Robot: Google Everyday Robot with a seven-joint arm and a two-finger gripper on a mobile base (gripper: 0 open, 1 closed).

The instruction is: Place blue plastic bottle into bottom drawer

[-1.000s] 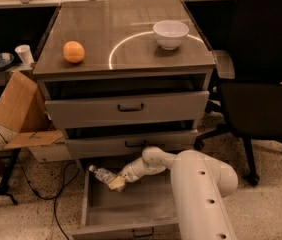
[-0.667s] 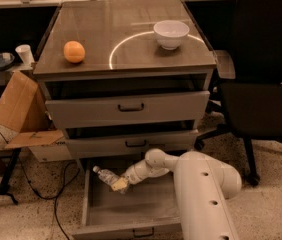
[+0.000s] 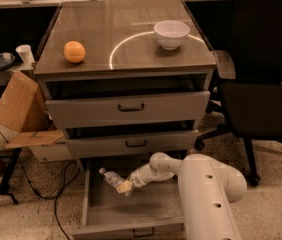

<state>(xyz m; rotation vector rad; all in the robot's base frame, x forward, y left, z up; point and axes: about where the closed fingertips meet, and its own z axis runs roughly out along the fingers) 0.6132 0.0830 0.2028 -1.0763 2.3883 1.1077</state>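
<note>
The tool [image 3: 125, 186] grips the blue plastic bottle [image 3: 112, 178] by its base, over the open bottom drawer [image 3: 131, 209]; the bottle's long axis runs from the tool toward ten o'clock, cap leading

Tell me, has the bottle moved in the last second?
Yes. The bottle, held by the gripper, shifted slightly right, away from the left wall of the drawer.
</note>
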